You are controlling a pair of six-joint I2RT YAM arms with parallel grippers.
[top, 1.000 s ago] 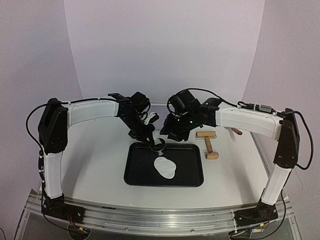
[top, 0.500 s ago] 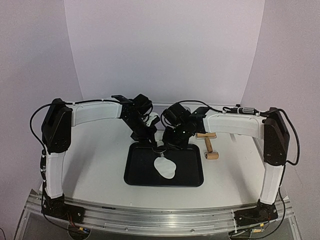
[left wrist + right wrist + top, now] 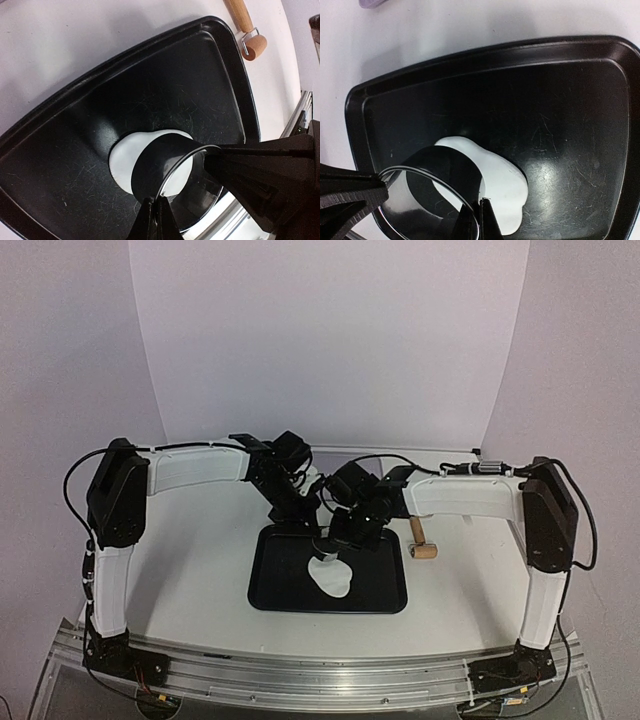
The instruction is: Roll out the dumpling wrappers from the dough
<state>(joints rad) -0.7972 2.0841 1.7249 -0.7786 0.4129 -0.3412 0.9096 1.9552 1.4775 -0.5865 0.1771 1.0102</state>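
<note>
**2 claws on 1 ring, dough lying below**

You are bringing both arms together over the far half of the black tray (image 3: 275, 585), and they are meeting nose to nose. Your left claw (image 3: 314, 532) is reaching in from the left, your right claw (image 3: 330, 544) from the right, and the 2 of them are sharing 1 thing: a dark ring cutter (image 3: 322, 543) with a shiny rim.

From the left wrist, you are seeing the left claw (image 3: 152, 216) pressing its tips together on the near edge of the ring cutter (image 3: 160, 167), jaws pinched tight on the thin wall. The right claw (image 3: 212, 159) is coming in as a black wedge from the right and is meeting the rim there.

From the right wrist it is the mirror picture. The right claw (image 3: 472, 220) is squeezing the rim at the bottom of the view, closed on the ring cutter (image 3: 447, 165), while the left claw (image 3: 380, 189) is nosing in from the left edge.

The dough (image 3: 332, 578) is lying flat on the tray floor, a thin white uneven sheet a little right of centre. The ring is hanging tilted over the sheet's far end. Whether it is touching the dough (image 3: 505, 192), you cannot tell.

A wooden roller (image 3: 421, 537) is resting on the white table (image 3: 190, 550), just off the tray's far right corner
</note>
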